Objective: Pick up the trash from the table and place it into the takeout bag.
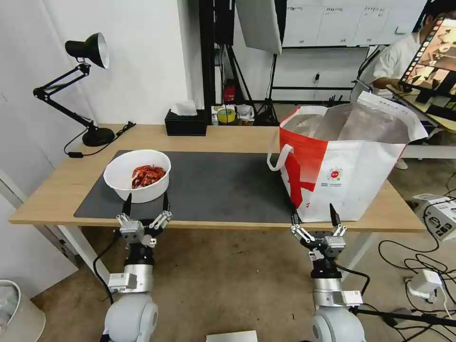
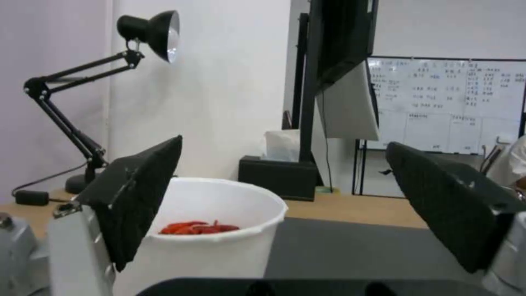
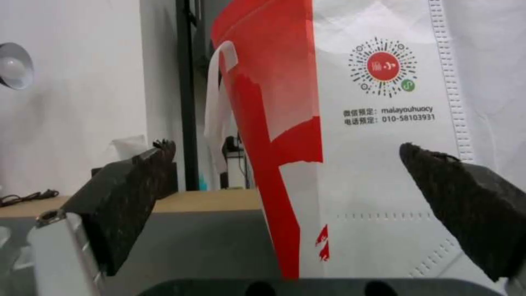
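Observation:
The trash is a white round bowl (image 1: 137,175) of red crayfish shells, sitting on the left part of the dark grey mat (image 1: 213,187) on the light-wood table (image 1: 57,192). My left gripper (image 1: 146,203) is open at the table's front edge, just in front of the bowl (image 2: 211,230), its fingers (image 2: 139,193) not touching it. The red-and-white takeout bag (image 1: 342,166) stands open on the table's right side, foil lining showing. My right gripper (image 1: 313,215) is open right in front of the bag (image 3: 356,144), holding nothing.
A black desk lamp (image 1: 83,85) stands at the table's back left with its cable beside it. A black tissue box (image 1: 186,122) sits at the back edge. A white bin (image 1: 14,308) is on the floor at left, cables and boxes at right.

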